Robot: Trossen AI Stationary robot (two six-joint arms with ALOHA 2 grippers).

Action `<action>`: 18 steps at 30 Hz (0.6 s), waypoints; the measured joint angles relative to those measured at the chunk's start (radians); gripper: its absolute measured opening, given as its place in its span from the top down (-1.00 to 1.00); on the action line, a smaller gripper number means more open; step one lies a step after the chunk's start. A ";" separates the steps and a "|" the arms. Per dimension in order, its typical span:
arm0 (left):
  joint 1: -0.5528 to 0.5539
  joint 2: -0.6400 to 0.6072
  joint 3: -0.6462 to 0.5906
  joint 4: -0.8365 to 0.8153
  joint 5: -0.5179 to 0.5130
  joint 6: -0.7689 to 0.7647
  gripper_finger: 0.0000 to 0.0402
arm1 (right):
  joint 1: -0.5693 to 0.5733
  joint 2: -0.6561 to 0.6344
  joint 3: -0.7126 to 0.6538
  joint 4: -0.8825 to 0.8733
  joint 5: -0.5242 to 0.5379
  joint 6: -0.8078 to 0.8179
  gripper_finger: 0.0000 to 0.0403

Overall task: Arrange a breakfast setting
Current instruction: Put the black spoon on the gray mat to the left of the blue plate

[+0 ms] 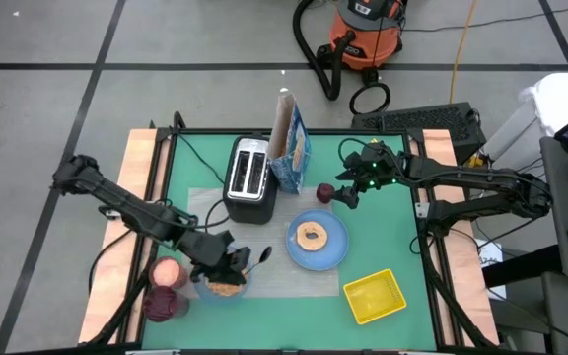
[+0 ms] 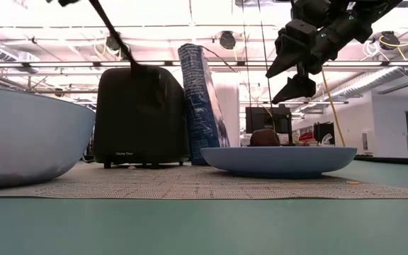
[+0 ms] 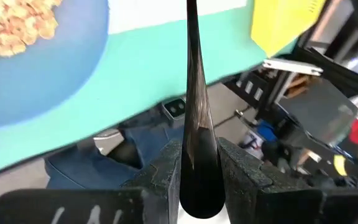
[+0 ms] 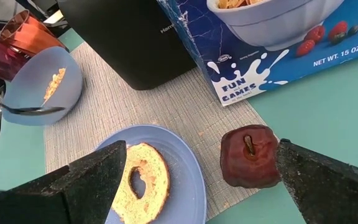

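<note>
The left pincer [image 1: 233, 260] is clenching the black spoon [image 3: 194, 112] above the light-blue bowl [image 1: 223, 286] on the grey mat [image 1: 294, 279]; it should be lowering slowly, bowl-end level. The right pincer [image 4: 197, 180] is hanging released over the dark red fruit [image 4: 249, 157], just beside the plate [image 4: 188, 186].

bagel [image 1: 312, 235] on plate [image 1: 335, 248]; fruit [image 1: 324, 191] beside cereal box [image 1: 291, 144]
</note>
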 joint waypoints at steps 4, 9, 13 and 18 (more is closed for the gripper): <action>0.014 0.051 0.000 0.000 0.001 -0.001 0.55 | 0.000 0.000 0.000 0.000 0.000 0.000 -0.98; 0.033 0.098 0.000 0.001 0.001 -0.004 0.55 | 0.000 0.000 0.000 0.000 0.000 0.000 -0.98; 0.056 0.110 0.000 -0.003 0.000 0.029 0.55 | 0.000 0.000 0.000 0.000 0.000 0.000 -0.98; 0.076 0.110 0.000 -0.046 -0.027 0.062 0.55 | 0.000 0.000 0.000 0.000 0.000 0.000 -0.98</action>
